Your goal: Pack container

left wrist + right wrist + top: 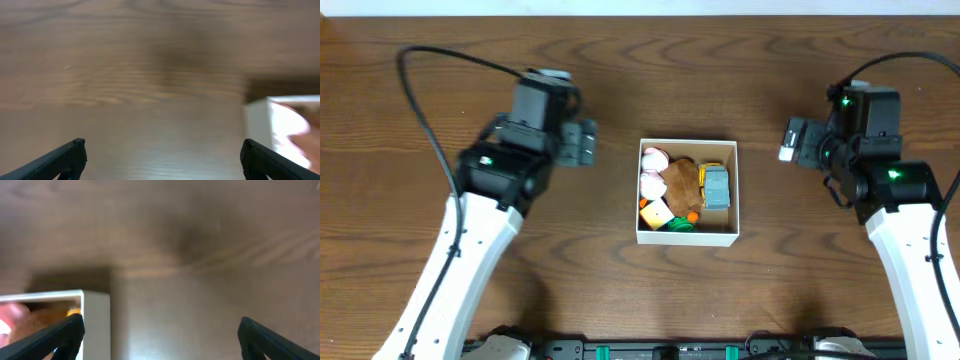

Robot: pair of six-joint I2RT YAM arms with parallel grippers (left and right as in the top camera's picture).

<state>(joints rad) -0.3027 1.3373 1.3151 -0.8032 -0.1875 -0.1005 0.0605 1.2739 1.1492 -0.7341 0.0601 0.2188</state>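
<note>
The container [687, 236], a square white cardboard box, sits at the table's middle and holds several small toys: a pink and white one, a brown plush, a grey and yellow truck, orange and green pieces. My left gripper [578, 142] hovers open and empty to the box's left; its wrist view shows the box's white corner [257, 125] at the right edge and the open jaws [162, 155] over bare wood. My right gripper [796, 141] hovers open and empty to the box's right; its wrist view shows the box's wall [95, 325] at the left, beside the jaws [160, 332].
The brown wooden table [620, 70] surrounds the box. Black cables loop behind both arms at the far left and far right.
</note>
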